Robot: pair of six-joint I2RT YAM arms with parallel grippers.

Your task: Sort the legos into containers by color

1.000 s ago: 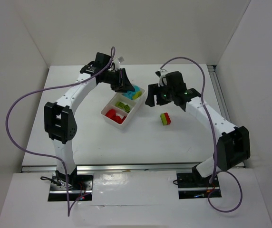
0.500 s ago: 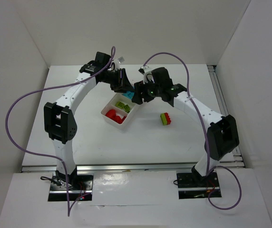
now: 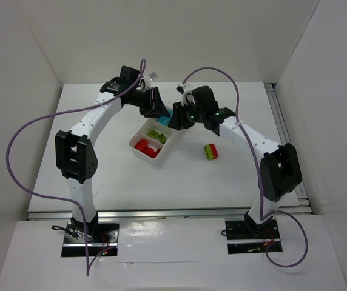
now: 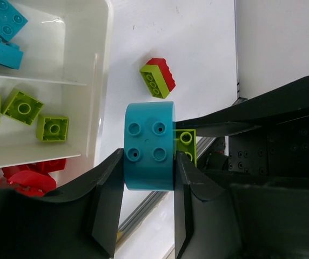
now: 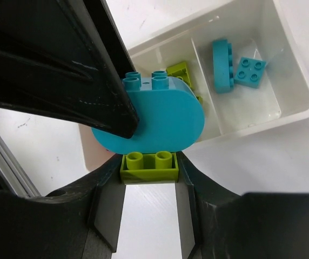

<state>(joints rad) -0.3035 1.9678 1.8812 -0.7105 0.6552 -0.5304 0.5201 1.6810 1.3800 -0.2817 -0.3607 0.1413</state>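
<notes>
The cyan brick (image 4: 149, 147) hangs in the air between the two arms, just off the tray's (image 4: 105, 65) cyan end, with a lime brick (image 5: 149, 167) seemingly pressed on beneath it. The lime one sits offset, so a row of its studs shows. The left gripper (image 4: 148, 164) is clamped on the cyan brick's sides, and the right gripper (image 5: 149, 181) is pinched across the lime one from the opposite side.

To my eye the job right now is pulling the pair apart. It would go best with the left side holding dead steady while the right tips the lime brick off like a hinge, starting at the exposed edge. A straight tug could slip off such a shallow hold. Staying close to the tray should mean a dropped piece lands near it.

The cyan brick's studs face the left wrist camera, and the lime brick's studs point the same way. From the right wrist, its long axis runs crosswise, flat side against the left finger and one rounded end toward the tray. A red-and-green stack (image 3: 210, 151) waits on the tabletop (image 3: 222, 176), well apart.
</notes>
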